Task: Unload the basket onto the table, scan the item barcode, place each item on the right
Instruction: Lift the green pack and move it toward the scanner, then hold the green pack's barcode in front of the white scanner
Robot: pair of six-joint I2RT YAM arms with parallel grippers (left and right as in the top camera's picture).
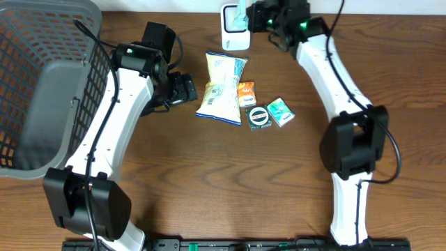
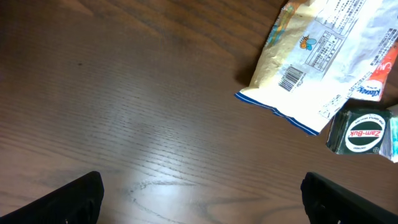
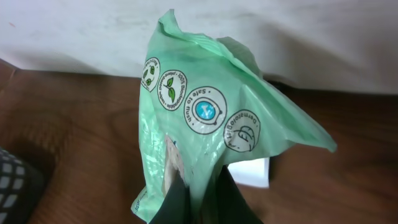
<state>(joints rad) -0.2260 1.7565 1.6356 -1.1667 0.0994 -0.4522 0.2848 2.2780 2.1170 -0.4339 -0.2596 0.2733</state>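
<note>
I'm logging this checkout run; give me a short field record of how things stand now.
right gripper: jaws shut on green packet, by the white scanner
left gripper: jaws open, holding nothing, next to snack bag
on table: snack bag, orange sachet, Zam-Buk tin, green box
basket: at the far left

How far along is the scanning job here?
Done: no item shows in the basket. In hand: the right gripper, shut on a green packet, holds it by the white scanner. Remaining: the snack bag, tin and two small packs lie on the table; the left gripper is open.
</note>
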